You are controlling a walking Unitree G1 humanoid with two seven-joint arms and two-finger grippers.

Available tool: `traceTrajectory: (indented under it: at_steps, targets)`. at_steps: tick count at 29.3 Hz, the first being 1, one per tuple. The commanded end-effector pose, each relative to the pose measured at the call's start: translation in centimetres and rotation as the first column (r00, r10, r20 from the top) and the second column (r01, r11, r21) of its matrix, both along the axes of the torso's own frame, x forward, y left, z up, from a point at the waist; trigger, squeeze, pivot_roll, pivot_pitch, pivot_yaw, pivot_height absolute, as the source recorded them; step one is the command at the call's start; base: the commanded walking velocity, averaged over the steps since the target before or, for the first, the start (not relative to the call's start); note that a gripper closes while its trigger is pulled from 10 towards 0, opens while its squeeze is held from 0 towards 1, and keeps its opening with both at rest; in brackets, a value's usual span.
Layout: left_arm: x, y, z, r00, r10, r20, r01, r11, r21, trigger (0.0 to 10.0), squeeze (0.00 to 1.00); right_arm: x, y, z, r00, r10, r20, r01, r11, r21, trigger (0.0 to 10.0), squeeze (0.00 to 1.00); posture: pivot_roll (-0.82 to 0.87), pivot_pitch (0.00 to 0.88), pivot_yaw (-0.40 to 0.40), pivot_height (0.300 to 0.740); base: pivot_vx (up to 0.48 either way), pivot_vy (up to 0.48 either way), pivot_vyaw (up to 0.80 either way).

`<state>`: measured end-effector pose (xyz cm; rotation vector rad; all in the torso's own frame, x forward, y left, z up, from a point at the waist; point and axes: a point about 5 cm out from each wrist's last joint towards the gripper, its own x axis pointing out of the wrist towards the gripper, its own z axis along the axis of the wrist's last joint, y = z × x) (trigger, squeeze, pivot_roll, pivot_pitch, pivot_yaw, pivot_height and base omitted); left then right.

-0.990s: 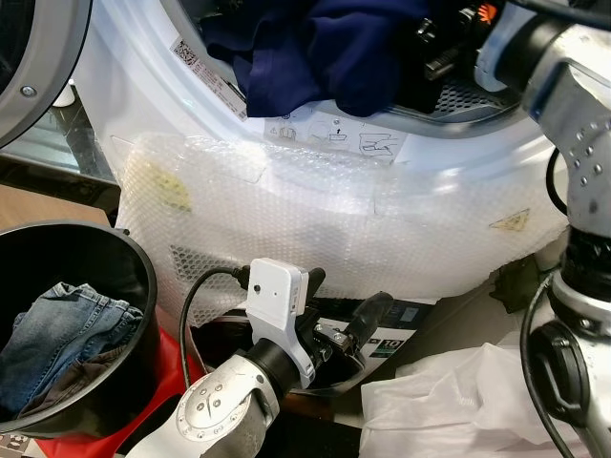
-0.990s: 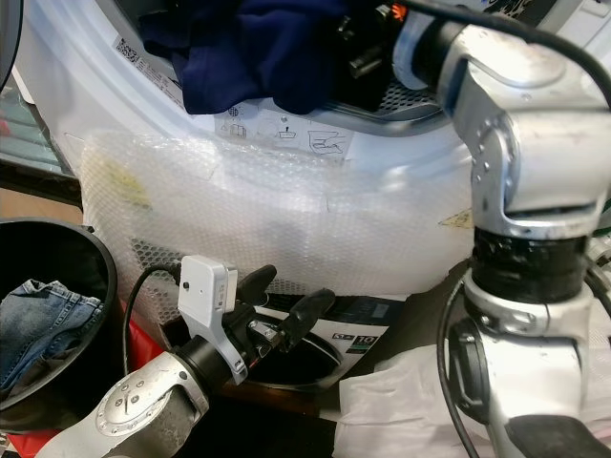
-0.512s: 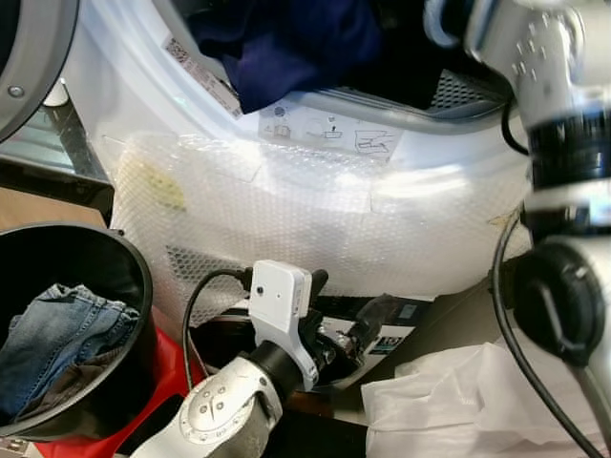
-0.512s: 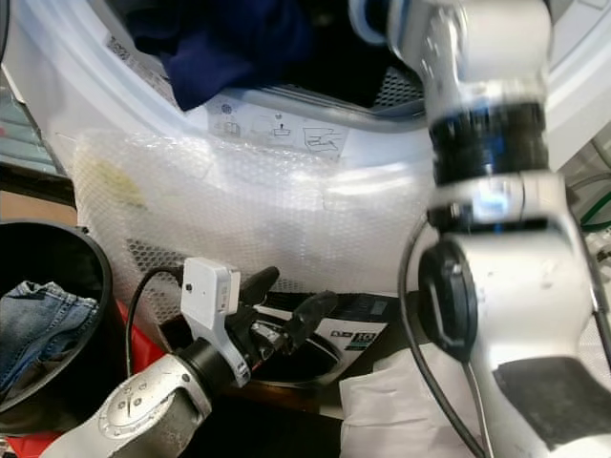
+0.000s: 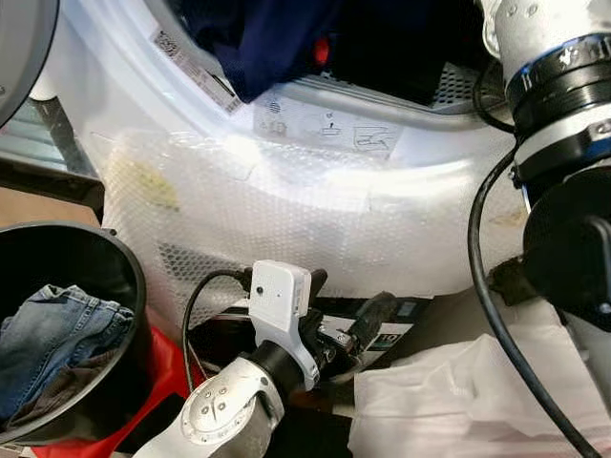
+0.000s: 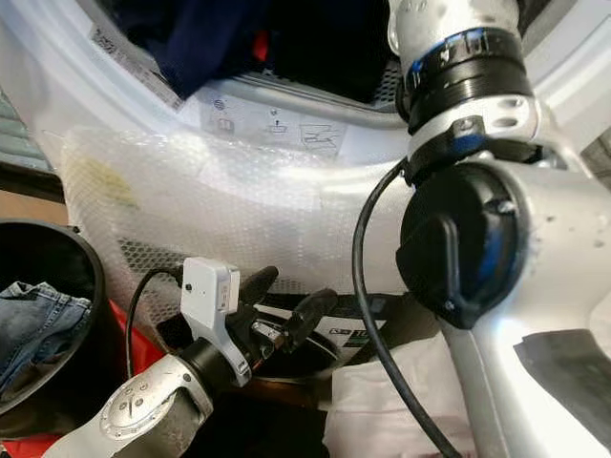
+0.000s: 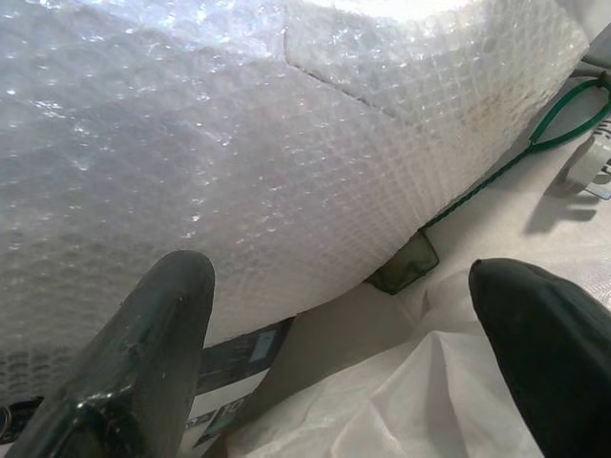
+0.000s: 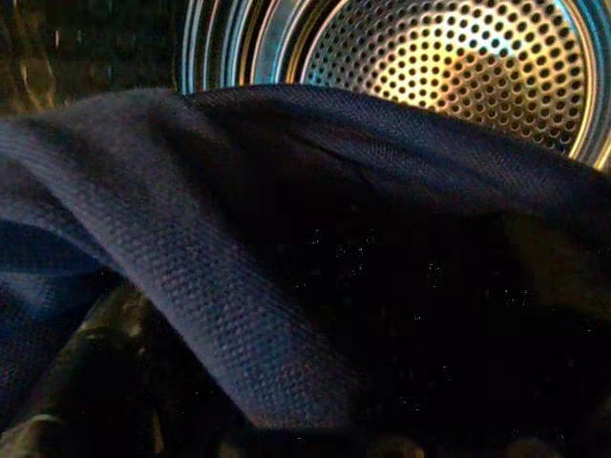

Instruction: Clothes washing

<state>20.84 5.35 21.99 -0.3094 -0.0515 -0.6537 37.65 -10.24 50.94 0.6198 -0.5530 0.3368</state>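
Left gripper (image 5: 348, 310) is hanging low in the near centre, fingers spread apart and holding nothing, pointing at the bubble wrap (image 5: 315, 224) that is covering the washer front (image 6: 315, 124). In the left wrist view its two fingers (image 7: 143, 353) are framing the wrap's lower edge, white plastic sheeting (image 7: 382, 401) and a green cable (image 7: 544, 124) on the floor.

Near left: black basket (image 5: 129, 286) is holding jeans (image 5: 57, 329), and something red (image 5: 167, 367) is lying under its right side. White plastic sheeting is lying near right.

Far: right arm (image 6: 477, 219) is reaching up into the washer opening. Navy garment (image 5: 258, 43) is sitting in the opening, draping over the lower rim at far left-centre. In the right wrist view, navy cloth is lying across the right gripper (image 8: 286, 420), with the perforated steel drum (image 8: 449, 76) behind. Fingers are buried in dark fabric, so can't tell if they're clenched or released.
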Motion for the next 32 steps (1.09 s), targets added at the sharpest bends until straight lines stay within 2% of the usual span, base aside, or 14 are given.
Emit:
traceTrajectory:
  at_steps: [1, 2, 3, 4, 5, 6, 7, 9, 10, 11, 12, 19, 25, 32]
  targets:
    - [-0.6, -0.4, 0.2, 1.0, -0.016, 0.004, 0.016, 1.0, -0.013, 10.0, 0.0, -1.0, -0.7, 1.8, 0.998, 0.001, 0.063, -0.004, 0.998, 0.057, 10.0, 0.0, -0.11, 0.157, -0.243, 0.74, 0.0, 0.0, 0.0]
    - [-0.6, -0.5, 0.2, 1.0, -0.016, 0.002, 0.016, 1.0, -0.013, 10.0, 0.0, -0.8, -0.4, 1.4, 0.999, -0.007, 0.043, 0.005, 0.999, 0.041, 10.0, 0.0, -0.11, 0.157, -0.243, 0.74, 0.0, 0.0, 0.0]
    - [-0.6, -0.5, 0.2, 1.0, -0.014, 0.001, 0.014, 1.0, -0.015, 10.0, 0.0, 0.3, 1.7, -0.9, 0.999, 0.007, -0.043, -0.013, 0.99, -0.141, 10.0, 0.0, -0.1, 0.158, -0.246, 0.74, 0.0, 0.0, 0.0]
    - [-0.6, -0.5, 0.2, 1.0, -0.014, 0.001, 0.014, 1.0, -0.015, 10.0, 0.0, 0.3, 1.7, -0.9, 0.999, 0.007, -0.043, -0.013, 0.99, -0.141, 10.0, 0.0, -0.1, 0.158, -0.246, 0.74, 0.0, 0.0, 0.0]
    - [-0.7, -0.5, 0.2, 1.0, -0.011, -0.001, 0.011, 1.0, -0.016, 10.0, 0.0, 1.4, 3.5, -3.8, 0.994, -0.032, -0.106, -0.013, 0.916, -0.401, 10.0, 0.0, -0.1, 0.158, -0.246, 0.74, 0.0, 0.0, 0.0]
    - [-0.7, -0.4, 0.2, 1.0, -0.009, -0.003, 0.009, 1.0, -0.017, 10.0, 0.0, 1.9, 4.1, -5.5, 0.99, -0.042, -0.134, -0.034, 0.854, -0.519, 10.0, 0.0, -0.11, 0.163, -0.246, 0.74, 0.0, 0.0, 0.0]
    - [-0.7, -0.4, 0.2, 1.0, -0.009, -0.003, 0.009, 1.0, -0.017, 10.0, 0.0, 1.9, 4.1, -5.5, 0.99, -0.042, -0.134, -0.034, 0.854, -0.519, 10.0, 0.0, -0.11, 0.163, -0.246, 0.74, 0.0, 0.0, 0.0]
    - [-0.8, -0.4, 0.1, 1.0, -0.005, -0.005, 0.005, 1.0, -0.013, 10.0, 0.0, 2.6, 4.1, -7.7, 0.988, -0.057, -0.146, -0.064, 0.705, -0.706, 10.0, 0.0, -0.1, 0.164, -0.246, 0.74, 0.0, 0.0, 0.0]
    - [-0.8, -0.4, 0.1, 1.0, -0.005, -0.005, 0.005, 1.0, -0.013, 10.0, 0.0, 2.6, 4.1, -7.7, 0.988, -0.057, -0.146, -0.064, 0.705, -0.706, 10.0, 0.0, -0.1, 0.164, -0.246, 0.74, 0.0, 0.0, 0.0]
    - [-0.7, -0.4, 0.1, 1.0, -0.004, -0.005, 0.004, 1.0, -0.014, 10.0, 0.0, 2.7, 3.8, -8.3, 0.987, -0.056, -0.15, -0.083, 0.623, -0.778, 10.0, 0.0, -0.1, 0.164, -0.245, 0.74, 0.0, 0.0, 0.0]
    - [-0.7, -0.3, 0.2, 1.0, -0.004, -0.004, 0.004, 1.0, -0.014, 10.0, 0.0, 2.7, 3.5, -8.3, 0.987, -0.05, -0.156, -0.095, 0.598, -0.796, 10.0, 0.0, -0.1, 0.164, -0.245, 0.74, 0.0, 0.0, 0.0]
    - [-0.6, -0.4, 0.2, 1.0, -0.009, 0.0, 0.009, 1.0, -0.014, 10.0, 0.0, 2.5, 0.2, -7.4, 0.984, -0.108, -0.143, -0.076, 0.474, -0.877, 10.0, 0.0, -0.12, 0.155, -0.238, 0.74, 0.0, 0.0, 0.0]
    - [-0.6, -0.4, 0.2, 1.0, -0.01, 0.002, 0.01, 1.0, -0.014, 10.0, 0.0, 2.1, -2.0, -6.9, 0.972, -0.132, -0.194, -0.117, 0.443, -0.889, 10.0, 0.0, -0.12, 0.151, -0.238, 0.74, 0.0, 0.0, 0.0]
    - [-0.5, -0.4, 0.2, 1.0, -0.012, 0.003, 0.012, 1.0, -0.012, 10.0, 0.0, 0.7, -4.6, -5.0, 0.949, -0.102, -0.298, -0.186, 0.583, -0.791, 10.0, 0.0, -0.12, 0.148, -0.233, 0.74, 0.0, 0.0, 0.0]
